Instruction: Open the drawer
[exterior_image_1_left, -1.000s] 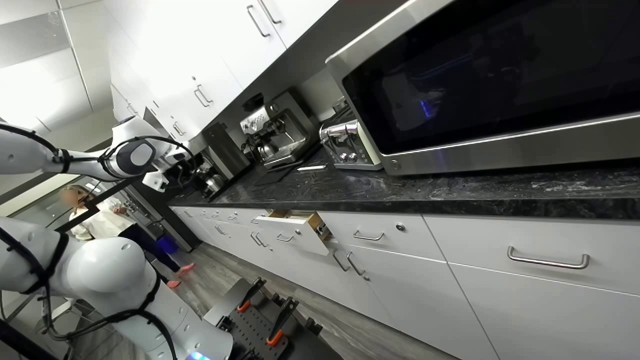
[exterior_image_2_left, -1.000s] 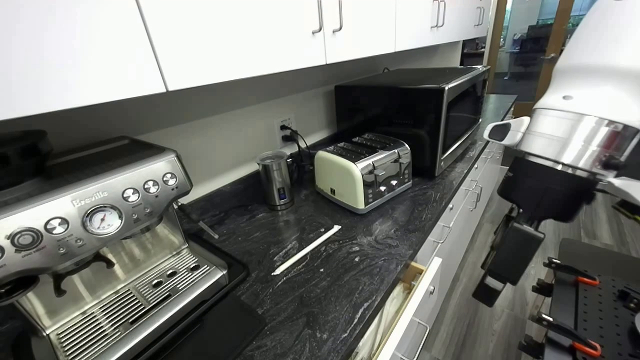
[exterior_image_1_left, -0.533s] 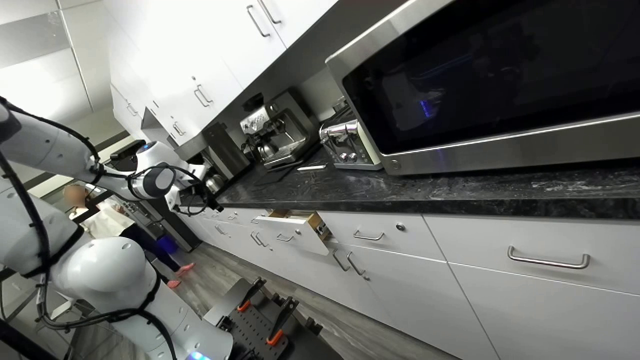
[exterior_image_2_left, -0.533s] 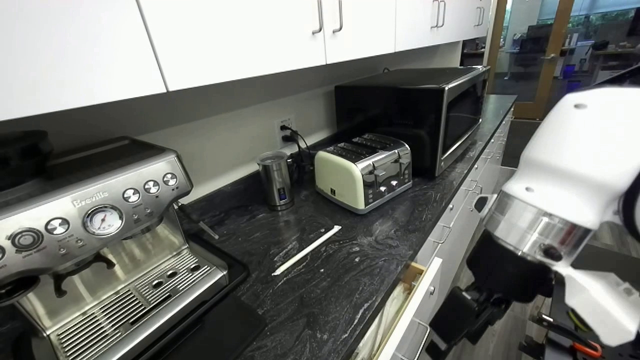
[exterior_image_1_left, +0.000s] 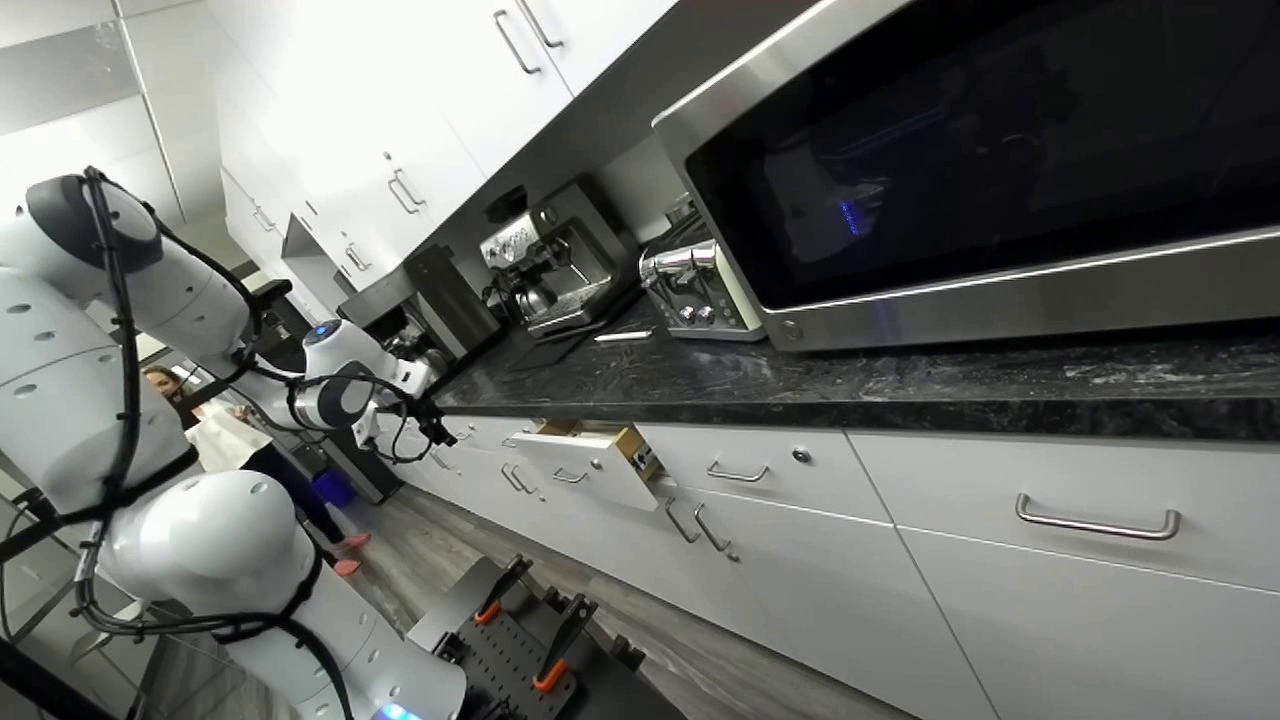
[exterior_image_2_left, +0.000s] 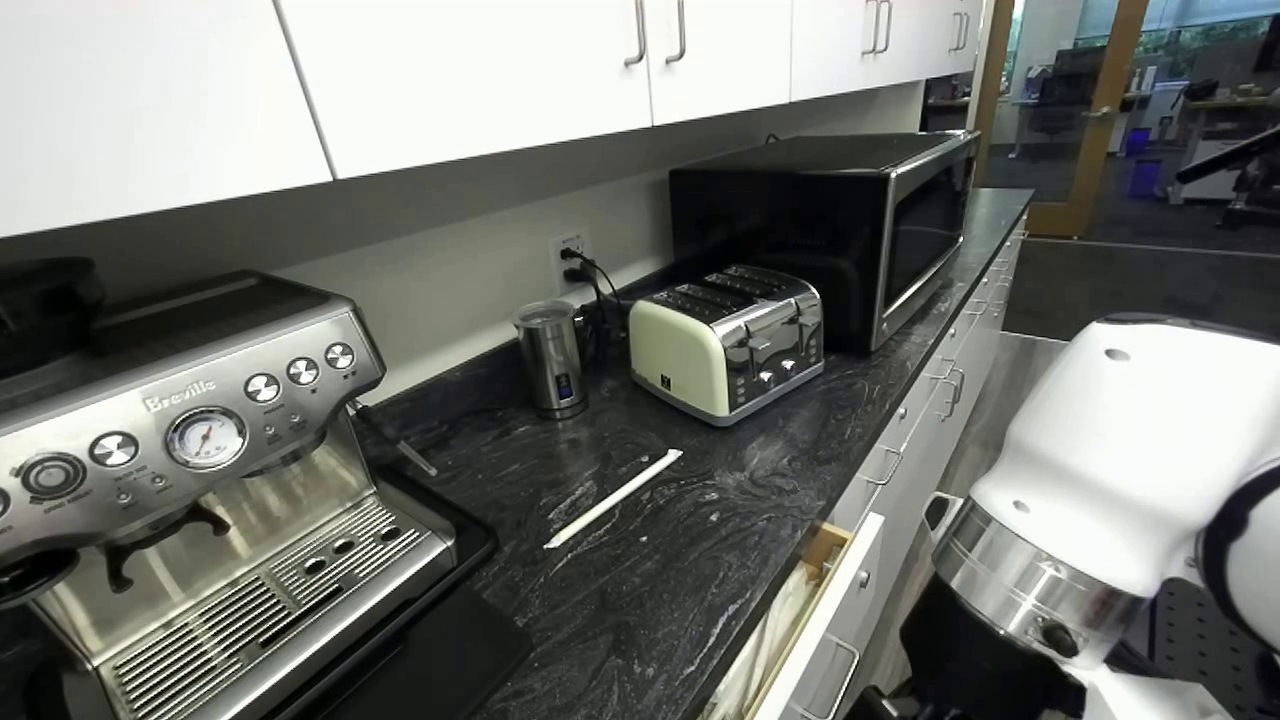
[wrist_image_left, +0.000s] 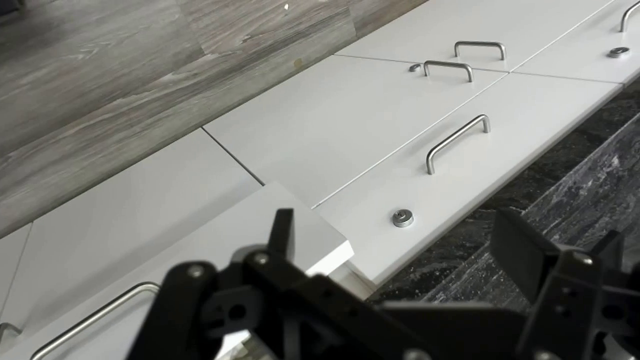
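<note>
We face a dark counter running off toward two o'clock in an exterior view. In an exterior view the white arm stands between eight and nine o'clock, bent, we think, so it can reach down past the counter's edge. The microwave sits toward two o'clock, well out of its way. Our drawer is between six and seven o'clock, below the counter and partly out already: its tan side shows, so we judge that what remains, if anything, is a wider pull. The gripper shows in the wrist view from seven o'clock round to four. Its jaws are spread and pinch nothing, probably to leave room for part of the drawer. The handle lies toward eight o'clock, partly hidden by the gripper; whether the two touch, we cannot tell.
</note>
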